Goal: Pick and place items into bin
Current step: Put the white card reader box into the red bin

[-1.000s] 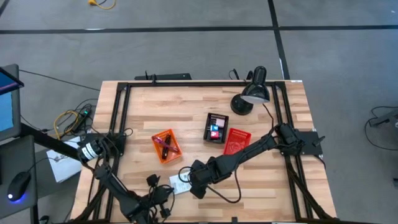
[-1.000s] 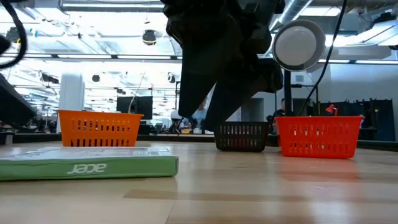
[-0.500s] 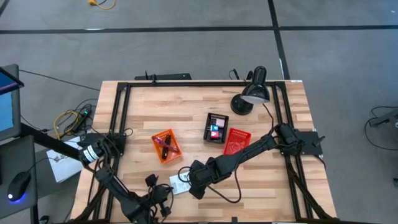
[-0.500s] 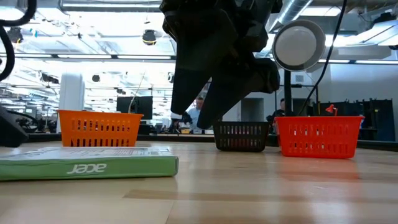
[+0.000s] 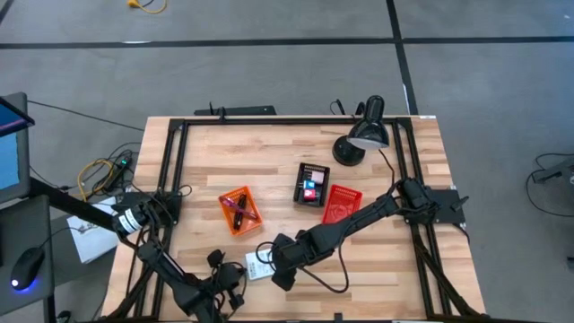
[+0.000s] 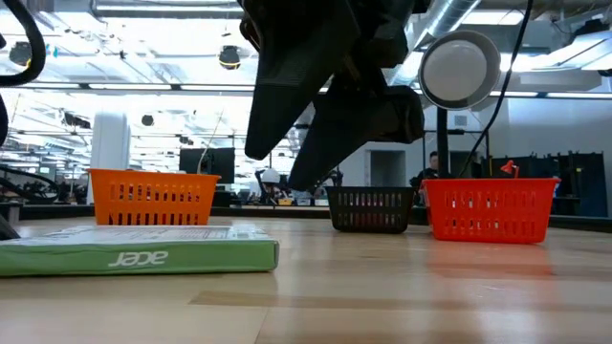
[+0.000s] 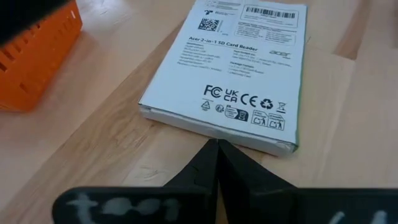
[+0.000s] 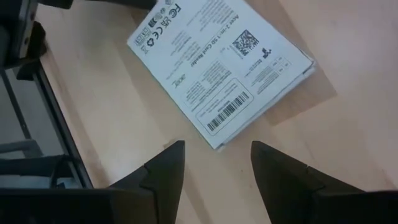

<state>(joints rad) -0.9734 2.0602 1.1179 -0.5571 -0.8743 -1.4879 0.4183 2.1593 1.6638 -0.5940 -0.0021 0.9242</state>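
A white card-reader packet (image 5: 257, 266) lies flat near the table's near edge; its green side shows in the low view (image 6: 134, 255). My right gripper (image 8: 217, 163) hovers open above one corner of the packet (image 8: 217, 68) without touching it, fingers slanting down (image 6: 287, 167). My left gripper (image 7: 217, 146) is shut, low on the table, its tips at the packet's (image 7: 227, 74) side edge. In the orange bin (image 5: 239, 212) lie a black-and-red marker and a purple pen. Small pink and blue cubes sit in the black bin (image 5: 311, 184). My left gripper has its shut fingertips (image 7: 217, 149) level at the packet's side edge (image 7: 214, 132), pointing at it along the table. Whether they touch it, I cannot tell.
A red bin (image 5: 342, 203) sits right of the black one. The black desk lamp (image 5: 360, 137) stands at the far right, its cable running along the right arm. The black frame rails border the table. Bare wood lies right of the packet.
My right gripper has drifted a little toward the table's left and near edge, coming over the packet. It has stayed open.
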